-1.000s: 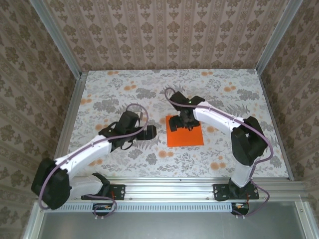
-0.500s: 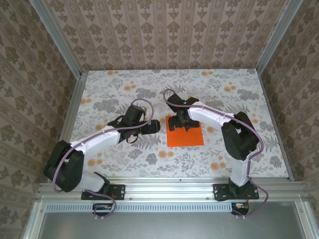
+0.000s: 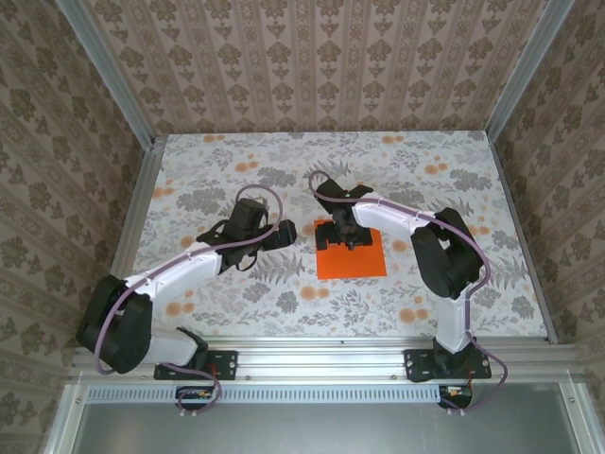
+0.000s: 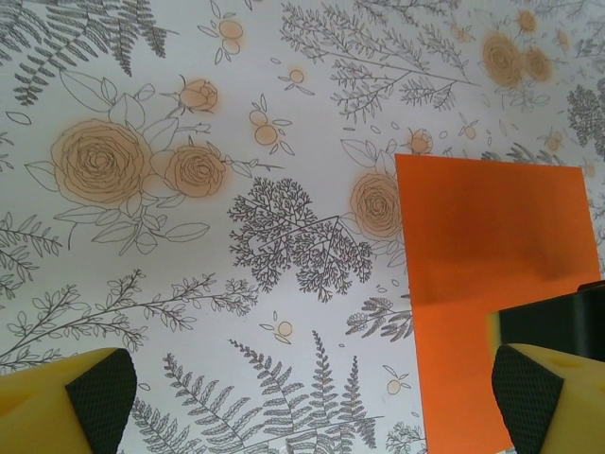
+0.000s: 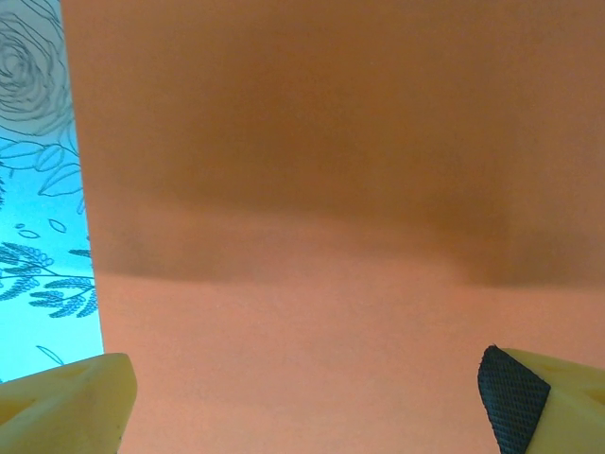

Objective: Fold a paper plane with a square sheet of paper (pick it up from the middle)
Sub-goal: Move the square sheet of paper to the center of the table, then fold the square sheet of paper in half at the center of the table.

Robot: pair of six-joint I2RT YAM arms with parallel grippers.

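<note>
The square sheet of paper is bright orange and lies flat and unfolded on the flower-printed table, a little right of centre. My right gripper hangs open low over the sheet's far left part. In the right wrist view the sheet spreads under the open right gripper, with nothing between the yellow fingers. My left gripper stands open just left of the sheet. In its own view the left gripper is over bare table, and the sheet lies to its right.
The table has a grey fern and pale orange flower print. Aluminium rails run along its left and right sides, with patterned walls behind. The right gripper's dark body shows over the sheet's edge.
The left arm swung inward and its gripper slid a little farther forward, staying left of the sheet. The right gripper sank lower over the sheet as its elbow drew in.
</note>
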